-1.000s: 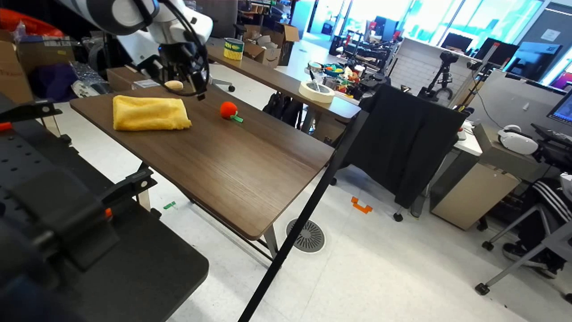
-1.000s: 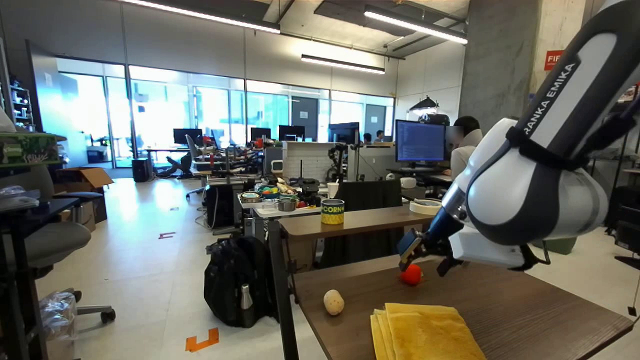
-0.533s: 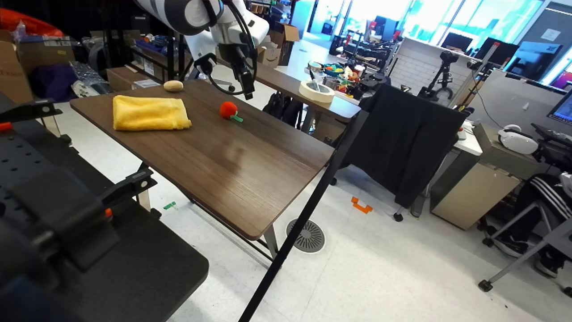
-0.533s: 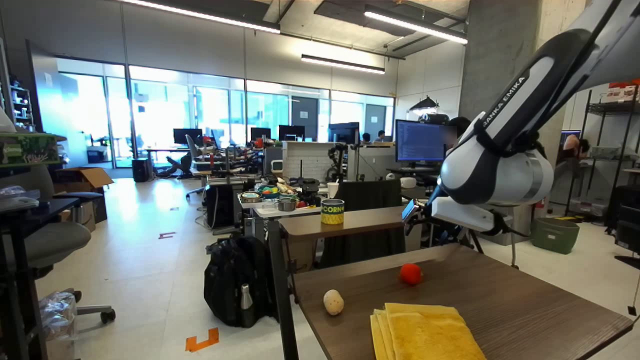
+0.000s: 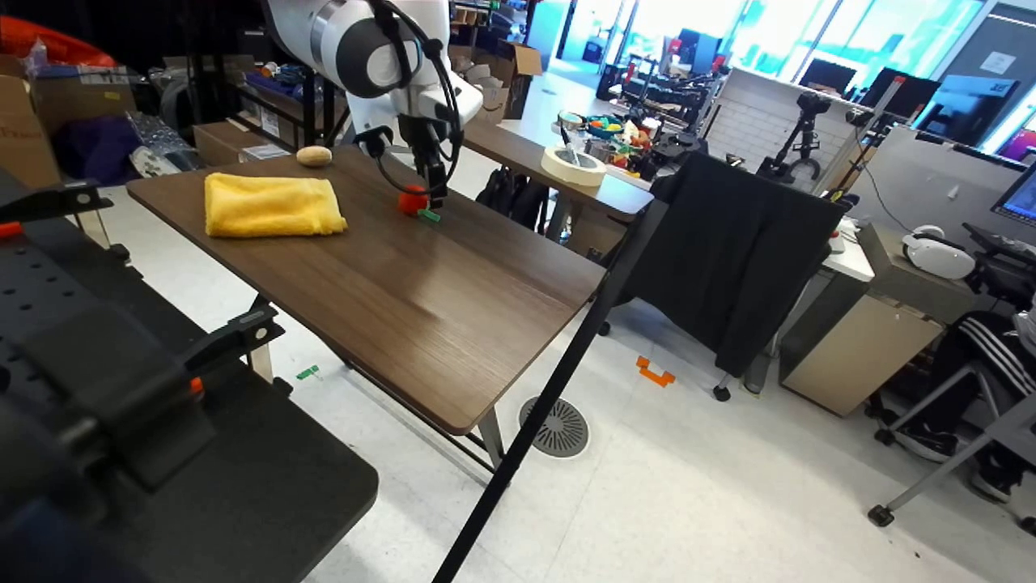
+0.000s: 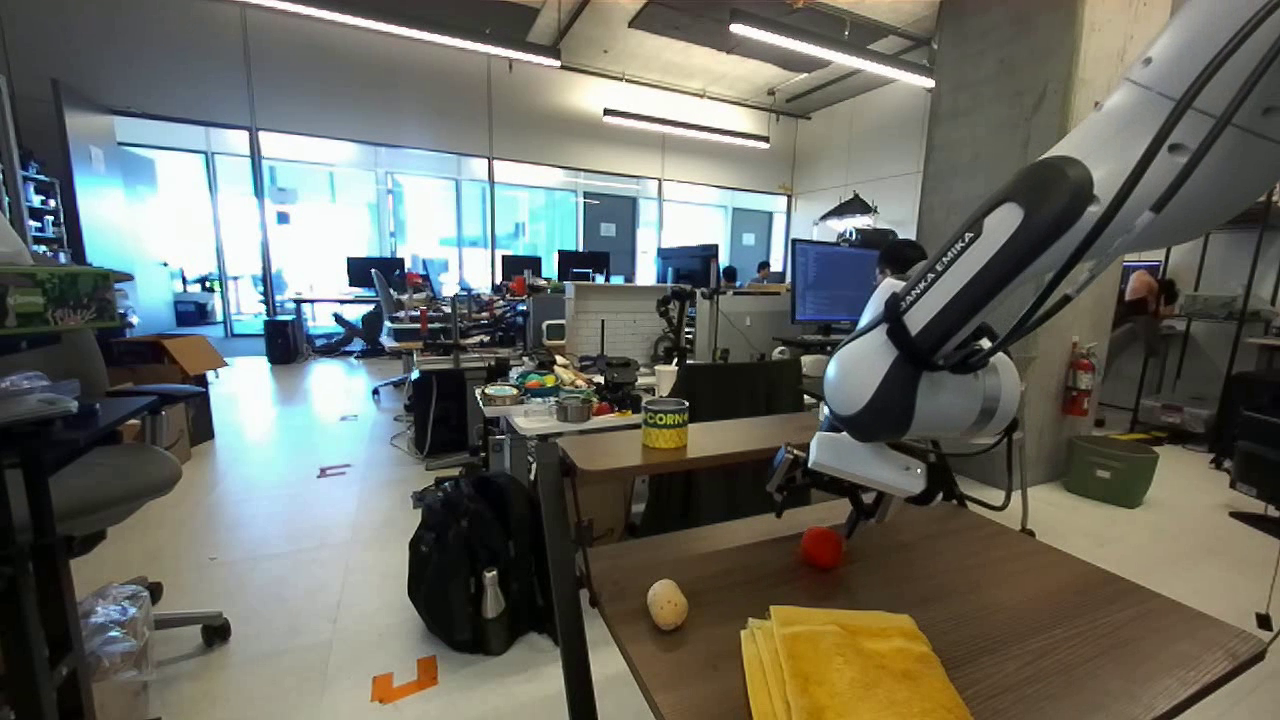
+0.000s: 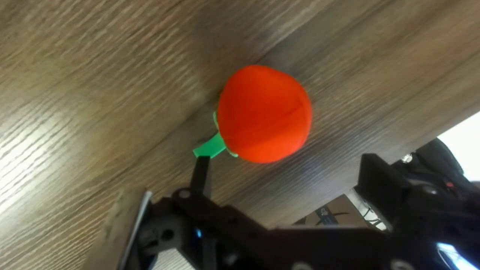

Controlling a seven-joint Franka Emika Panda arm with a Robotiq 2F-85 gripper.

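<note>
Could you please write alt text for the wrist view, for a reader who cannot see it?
A round red-orange object with a green strip at its side lies on a wood-grain tabletop. Below it in the picture, the dark gripper stands open, its jaws empty.

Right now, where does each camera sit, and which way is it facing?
An exterior view sits high and tilted, facing down across the brown table and floor; the arm enters at the top.
An exterior view sits nearly level, the yellow towel close by, facing a glass wall; the arm enters at the picture's right.
The wrist view, on the wrist, faces down at the red ball; the open gripper shows along the bottom.
Both exterior views share arm, gripper, table, towel and ball.
</note>
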